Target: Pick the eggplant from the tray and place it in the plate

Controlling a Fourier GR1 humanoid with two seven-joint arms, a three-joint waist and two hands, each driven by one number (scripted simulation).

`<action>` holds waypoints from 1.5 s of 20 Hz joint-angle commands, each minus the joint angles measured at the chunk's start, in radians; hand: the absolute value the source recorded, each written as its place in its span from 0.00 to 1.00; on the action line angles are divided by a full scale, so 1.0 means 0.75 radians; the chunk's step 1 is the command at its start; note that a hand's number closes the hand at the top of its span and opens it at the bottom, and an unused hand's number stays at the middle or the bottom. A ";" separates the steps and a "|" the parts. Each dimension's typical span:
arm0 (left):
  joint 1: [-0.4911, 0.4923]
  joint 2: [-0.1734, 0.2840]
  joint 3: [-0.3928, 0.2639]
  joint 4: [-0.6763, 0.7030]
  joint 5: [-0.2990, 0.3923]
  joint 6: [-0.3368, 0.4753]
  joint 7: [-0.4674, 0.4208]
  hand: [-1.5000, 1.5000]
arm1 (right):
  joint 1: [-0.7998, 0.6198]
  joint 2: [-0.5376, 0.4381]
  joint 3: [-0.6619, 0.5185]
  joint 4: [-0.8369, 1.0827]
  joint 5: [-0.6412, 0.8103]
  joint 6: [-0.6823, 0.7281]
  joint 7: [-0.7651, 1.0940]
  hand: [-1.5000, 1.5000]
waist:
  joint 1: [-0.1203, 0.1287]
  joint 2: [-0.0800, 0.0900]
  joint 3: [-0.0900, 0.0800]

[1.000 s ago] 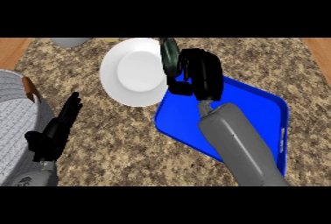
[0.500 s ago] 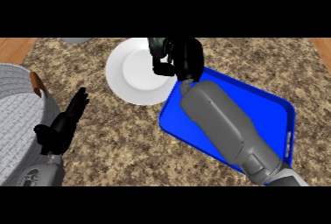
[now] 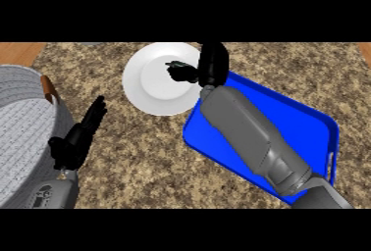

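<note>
The white plate (image 3: 152, 86) lies on the stone counter, just left of the blue tray (image 3: 304, 122). My right hand (image 3: 212, 63) reaches across the tray's far left corner and hangs over the plate's right side. Its fingers have let go of the dark eggplant (image 3: 178, 70), whose greenish stem end pokes out to the left on the plate; the hand hides most of it. No other thing shows on the visible part of the tray; my right forearm covers its middle. My left hand (image 3: 78, 138) rests open at the lower left, fingers straight.
A large grey woven basket (image 3: 22, 122) with a brown handle (image 3: 49, 89) fills the left edge, close to my left hand. The counter's wooden border shows at the far corners.
My right hand has carried the eggplant leftward and farther away, from above the tray's corner to over the plate. The left hand has hardly moved.
</note>
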State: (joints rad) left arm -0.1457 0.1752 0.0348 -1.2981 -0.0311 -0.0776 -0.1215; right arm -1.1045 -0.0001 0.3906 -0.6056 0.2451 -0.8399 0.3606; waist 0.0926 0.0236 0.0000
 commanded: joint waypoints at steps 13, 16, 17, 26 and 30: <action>0.082 0.040 0.060 -0.004 0.024 -0.018 -0.050 0.50 | 0.415 0.000 -0.394 -0.363 -0.695 0.037 -0.835 0.00 | -0.068 -0.008 0.004; 0.065 0.045 0.093 0.028 0.036 -0.008 -0.056 0.50 | 0.596 0.000 -0.457 -0.352 -0.753 0.220 -1.056 0.00 | -0.101 -0.017 0.003; 0.062 0.025 0.050 -0.041 0.026 -0.010 0.011 0.50 | 0.573 0.000 -0.473 -0.288 -0.778 0.269 -1.121 0.00 | -0.093 -0.020 0.003; 0.110 0.017 0.070 -0.065 0.020 0.008 0.007 0.50 | 0.727 -0.177 -0.573 -0.031 -0.774 0.750 -1.469 0.00 | -0.108 -0.024 0.001; 0.170 0.047 0.086 -0.071 0.035 -0.058 -0.050 0.50 | 0.607 -0.152 -0.624 0.213 -0.731 0.743 -1.574 0.00 | -0.102 -0.025 0.001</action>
State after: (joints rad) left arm -0.0497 0.1907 0.0822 -1.3645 -0.0167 -0.0848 -0.1206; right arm -0.6418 -0.0926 -0.0473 -0.5515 -0.3151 -0.3440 -0.7311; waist 0.0165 0.0055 0.0010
